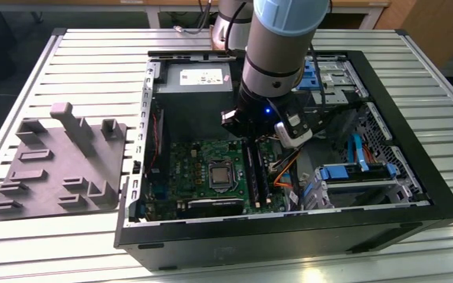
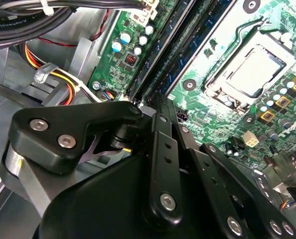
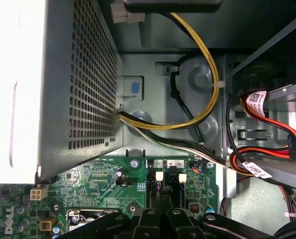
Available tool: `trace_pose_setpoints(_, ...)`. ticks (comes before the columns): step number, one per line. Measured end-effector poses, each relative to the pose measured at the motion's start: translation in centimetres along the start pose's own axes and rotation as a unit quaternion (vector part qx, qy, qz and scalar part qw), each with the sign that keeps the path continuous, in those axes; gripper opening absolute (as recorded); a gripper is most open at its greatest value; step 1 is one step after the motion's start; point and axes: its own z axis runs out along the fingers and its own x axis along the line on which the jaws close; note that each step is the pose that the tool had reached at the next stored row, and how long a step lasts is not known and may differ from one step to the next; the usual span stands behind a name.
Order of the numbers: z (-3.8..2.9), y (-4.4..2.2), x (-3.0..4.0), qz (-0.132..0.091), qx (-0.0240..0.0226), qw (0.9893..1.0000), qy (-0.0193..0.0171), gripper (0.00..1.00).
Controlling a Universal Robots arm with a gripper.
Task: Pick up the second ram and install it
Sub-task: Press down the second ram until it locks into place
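One gripper (image 2: 160,107) sits low over the memory slots (image 2: 162,55) – seating the second ram, I judge – whether it pinches anything, I cannot tell.

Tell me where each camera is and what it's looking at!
Exterior view: off the arm, looking down at the open computer case, grey tray and the arm.
Second wrist view: rides on the arm, looking past the black end effector at the motherboard and its processor socket.
First wrist view: rides on the arm, facing the power supply and cables.
All share the motherboard.
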Motion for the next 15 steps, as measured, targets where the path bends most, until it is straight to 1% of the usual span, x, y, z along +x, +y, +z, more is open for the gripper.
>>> trace_pose_setpoints(15, 0.15, -0.01, 0.00, 0.000, -0.0001, 1.0000, 0.0000, 0.11)
